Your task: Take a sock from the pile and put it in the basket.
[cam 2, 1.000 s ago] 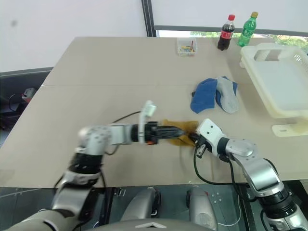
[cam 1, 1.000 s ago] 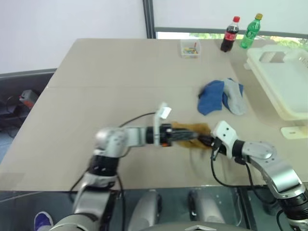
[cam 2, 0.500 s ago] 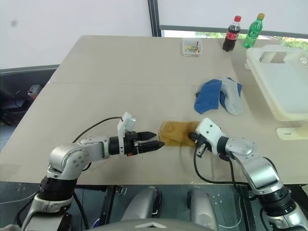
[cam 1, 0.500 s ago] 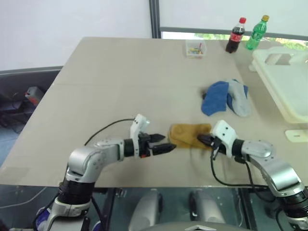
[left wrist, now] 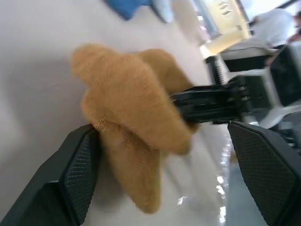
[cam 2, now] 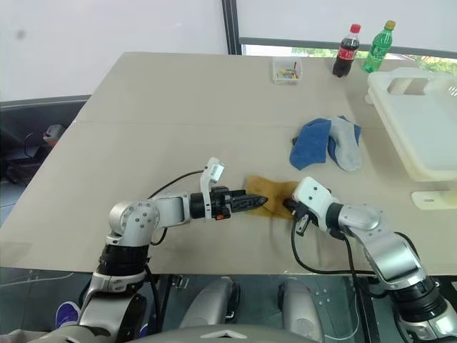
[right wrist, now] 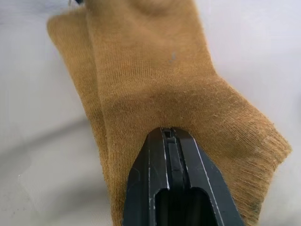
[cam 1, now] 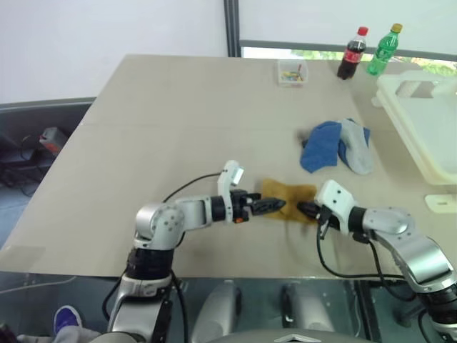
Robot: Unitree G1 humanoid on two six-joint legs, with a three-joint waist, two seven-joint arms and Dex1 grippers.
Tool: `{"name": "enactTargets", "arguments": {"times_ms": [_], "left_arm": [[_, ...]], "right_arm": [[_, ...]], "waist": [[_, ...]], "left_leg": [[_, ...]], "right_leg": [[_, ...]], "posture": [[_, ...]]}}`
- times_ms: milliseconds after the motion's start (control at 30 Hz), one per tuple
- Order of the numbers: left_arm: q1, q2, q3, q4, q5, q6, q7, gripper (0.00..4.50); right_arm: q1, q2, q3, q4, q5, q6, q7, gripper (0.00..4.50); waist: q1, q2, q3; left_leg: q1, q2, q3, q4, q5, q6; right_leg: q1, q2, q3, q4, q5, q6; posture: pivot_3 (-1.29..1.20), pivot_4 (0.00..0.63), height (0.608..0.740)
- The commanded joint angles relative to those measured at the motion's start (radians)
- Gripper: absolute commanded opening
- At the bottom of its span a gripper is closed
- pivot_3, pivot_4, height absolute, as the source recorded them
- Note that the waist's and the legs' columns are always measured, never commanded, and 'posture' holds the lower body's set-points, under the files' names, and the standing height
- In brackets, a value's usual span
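Right wrist view: the right tool (right wrist: 169,136) is clamped shut on one end of the mustard-yellow sock (right wrist: 155,80), which lies on the desk (cam 1: 164,136) near its front edge. In the left wrist view, the left tool (left wrist: 164,174) stands wide open, with the sock's other end between its fingers (left wrist: 80,169); it grips nothing.

Step in hand, as judged: the sock is separated from the pile (cam 1: 335,145) and secured by one tool; transfer to the basket (cam 1: 428,128) is not yet done. The next move calls for moving the left tool to the right, onto the sock, still low over the desk's front.

Farther back, the blue and grey socks of the pile lie beside the basket. At the far edge stand a small clear box (cam 1: 293,72), a red-labelled dark bottle (cam 1: 352,52) and a green bottle (cam 1: 380,49); no writing is legible.
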Motion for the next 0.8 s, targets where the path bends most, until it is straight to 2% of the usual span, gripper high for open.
{"name": "enactTargets", "arguments": {"times_ms": [33, 300, 567, 800], "left_arm": [[-0.047, -0.022, -0.035, 0.028, -0.03, -0.014, -0.08, 4.43], [-0.12, -0.093, -0.134, 0.163, 0.017, -0.109, -0.208, 4.43], [-0.161, -0.226, -0.175, 0.33, 0.101, -0.207, -0.215, 4.43], [-0.181, -0.293, -0.151, 0.412, 0.133, -0.236, -0.231, 4.43]], "right_arm": [[0.018, 0.003, 0.003, -0.022, -0.004, 0.017, -0.01, 0.0], [0.042, -0.003, -0.017, -0.095, 0.005, 0.057, -0.037, 0.0], [0.066, -0.036, -0.079, -0.214, 0.033, 0.143, -0.043, 0.0], [0.102, -0.08, -0.146, -0.335, 0.068, 0.213, -0.045, 0.0]], "waist": [[0.0, 0.0, 0.0], [0.001, 0.0, 0.0], [0.003, 0.0, 0.0], [0.001, -0.001, 0.001]], "left_leg": [[0.0, 0.0, 0.0, 0.0, 0.0, 0.0], [0.0, -0.001, 0.0, 0.0, 0.0, 0.0], [-0.001, -0.002, 0.0, 0.0, 0.0, 0.0], [-0.002, -0.001, 0.0, 0.0, 0.0, 0.0]], "right_leg": [[0.0, 0.0, 0.0, 0.0, 0.0, 0.0], [0.0, 0.0, 0.0, 0.0, 0.0, 0.0], [0.0, -0.001, 0.0, -0.001, 0.0, 0.0], [0.0, 0.0, 0.0, -0.001, 0.0, 0.0]], "posture": [[0.0, 0.15, 0.74], [0.0, 0.15, 0.74], [0.0, 0.15, 0.74], [0.0, 0.15, 0.74]]}}
